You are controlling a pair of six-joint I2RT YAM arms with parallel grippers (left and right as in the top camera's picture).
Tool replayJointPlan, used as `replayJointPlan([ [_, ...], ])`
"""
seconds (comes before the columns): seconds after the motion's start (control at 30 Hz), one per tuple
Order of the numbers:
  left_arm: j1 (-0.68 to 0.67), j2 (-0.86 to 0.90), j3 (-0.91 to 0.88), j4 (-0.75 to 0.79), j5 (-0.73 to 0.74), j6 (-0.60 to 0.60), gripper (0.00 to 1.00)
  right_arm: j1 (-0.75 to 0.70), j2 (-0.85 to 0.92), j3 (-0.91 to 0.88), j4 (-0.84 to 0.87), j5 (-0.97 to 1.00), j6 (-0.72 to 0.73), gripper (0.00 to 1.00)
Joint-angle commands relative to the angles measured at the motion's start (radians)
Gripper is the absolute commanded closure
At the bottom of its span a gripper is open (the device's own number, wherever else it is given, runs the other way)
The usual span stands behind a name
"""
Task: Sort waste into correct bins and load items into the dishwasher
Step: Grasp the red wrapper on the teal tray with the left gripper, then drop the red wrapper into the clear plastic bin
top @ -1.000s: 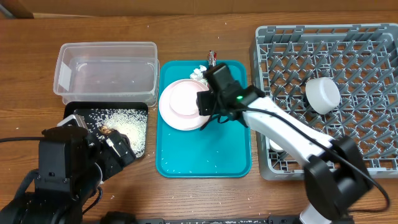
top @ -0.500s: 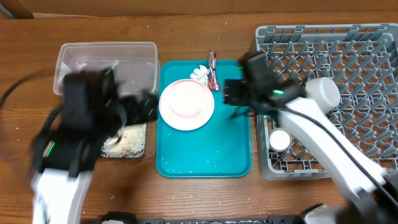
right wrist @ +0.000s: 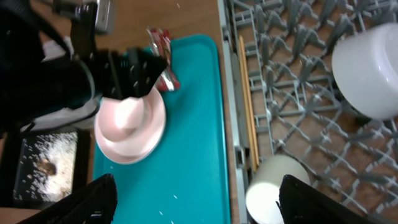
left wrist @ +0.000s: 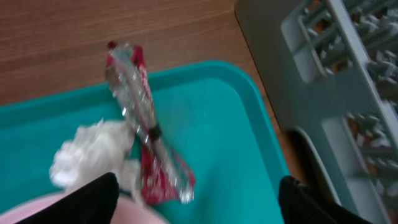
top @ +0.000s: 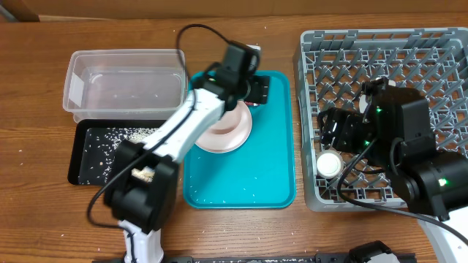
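Note:
A red and silver wrapper [left wrist: 144,118] lies at the far end of the teal tray [top: 270,168], next to a crumpled white tissue [left wrist: 93,152] and a pink plate [top: 223,135]. My left gripper [top: 256,89] hovers over the wrapper, open and empty; in the left wrist view [left wrist: 196,205] its fingers straddle the wrapper's near end. My right gripper [top: 333,135] is open and empty above the left part of the grey dish rack [top: 431,51]. A white cup [right wrist: 273,190], a white bowl [right wrist: 367,68] and chopsticks [right wrist: 249,106] sit in the rack.
A clear plastic bin [top: 124,80] stands at the back left. A black tray [top: 102,146] with scattered rice lies in front of it. My left arm crosses over the plate and the tray's left side. Rice grains dot the tray's near end.
My left arm swung from the black tray at the left to the far end of the teal tray. My right arm drew back from the tray to over the rack.

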Motion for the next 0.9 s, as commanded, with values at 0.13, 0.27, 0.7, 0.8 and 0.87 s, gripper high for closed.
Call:
replayJointPlan([
  [0.13,-0.01,0.155,0.04,0.169,-0.187,-0.034,0.18,-0.005,0.064,0.015,-0.06,-0.051,-0.006,0.21],
  [0.27,-0.01,0.204,0.04,0.18,-0.23,-0.085,0.28,-0.005,0.095,0.015,-0.073,-0.058,-0.006,0.22],
  [0.7,0.048,0.008,0.208,-0.069,-0.119,-0.103,0.96,-0.005,0.096,0.015,-0.048,-0.057,-0.006,0.23],
  [0.8,0.09,-0.075,0.22,-0.192,-0.127,-0.109,0.96,-0.005,0.096,0.015,-0.043,-0.057,-0.006,0.23],
  [0.87,0.145,-0.145,0.22,-0.366,-0.203,-0.158,0.96,-0.005,0.096,0.015,-0.041,-0.058,-0.006,0.23],
])
